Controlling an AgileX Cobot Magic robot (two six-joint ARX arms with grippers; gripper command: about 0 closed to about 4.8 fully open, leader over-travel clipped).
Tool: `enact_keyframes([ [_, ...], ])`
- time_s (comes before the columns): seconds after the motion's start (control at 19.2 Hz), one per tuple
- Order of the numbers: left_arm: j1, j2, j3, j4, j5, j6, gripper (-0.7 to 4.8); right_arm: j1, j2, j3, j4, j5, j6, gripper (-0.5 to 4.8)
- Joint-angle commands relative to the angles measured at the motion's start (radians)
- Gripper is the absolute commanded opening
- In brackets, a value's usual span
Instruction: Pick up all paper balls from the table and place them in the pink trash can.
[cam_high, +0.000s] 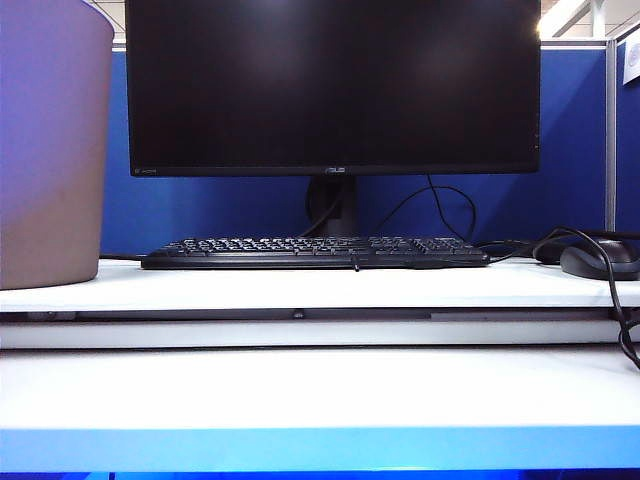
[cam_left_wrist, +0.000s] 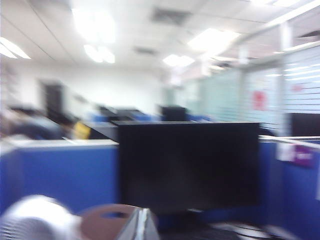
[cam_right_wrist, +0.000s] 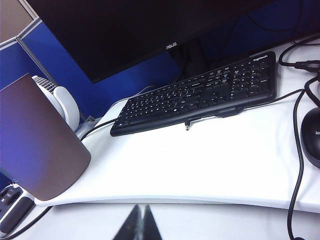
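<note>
No paper balls show in any view. The pink trash can stands at the far left on the raised back part of the white table. Neither gripper appears in the exterior view. In the blurred left wrist view my left gripper is held up high and almost shut, most likely on something thin, and the trash can's rim lies just beyond its tips. My right gripper is shut and empty above the table's front part, with the trash can off to one side.
A black monitor and a black keyboard fill the back of the desk. A dark mouse with trailing cables lies at the right. A white fan stands behind the trash can. Blue partition walls close the rear.
</note>
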Motion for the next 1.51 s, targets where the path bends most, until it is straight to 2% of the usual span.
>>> enact_keyframes([
  [0.05,0.063,-0.056,-0.053,-0.009,-0.015,0.072,-0.06,0.000,-0.002,0.005,0.017,-0.001,-0.006,-0.05],
  [0.26,0.085,-0.120,-0.224,-0.009,-0.031,0.068,-0.06,0.001,-0.002,0.005,0.017,-0.001,-0.006,-0.05],
  [0.52,0.087,-0.214,-0.609,0.028,-0.029,0.040,-0.06,0.000,-0.002,0.005,0.016,-0.001,-0.006,-0.05],
  [0.68,0.087,-0.306,-0.907,0.193,0.000,-0.034,-0.06,0.001,-0.002,0.005,0.016,0.000,-0.006,-0.05],
  [0.88,0.087,-0.422,-1.289,0.458,0.093,-0.180,-0.06,0.001,-0.002,0.005,0.016,-0.002,-0.006,-0.05],
  [0.99,0.087,-0.463,-1.442,0.552,0.094,-0.252,-0.06,0.001,-0.002,0.005,0.016,-0.004,-0.006,-0.05],
  [1.09,0.087,-0.484,-1.557,0.624,0.094,-0.322,-0.06,0.001,-0.002,0.005,0.010,-0.012,-0.006,-0.05],
  [1.2,0.087,-0.484,-1.627,0.658,0.095,-0.351,-0.06,0.001,-0.002,0.005,-0.035,-0.052,-0.005,-0.05],
  [1.35,0.087,-0.484,-1.674,0.675,0.093,-0.348,-0.06,0.001,-0.002,0.005,-0.166,-0.047,0.030,-0.05],
  [1.51,0.087,-0.484,-1.701,0.706,0.092,-0.348,-0.06,0.000,-0.002,0.005,-0.170,-0.047,0.047,-0.05],
])
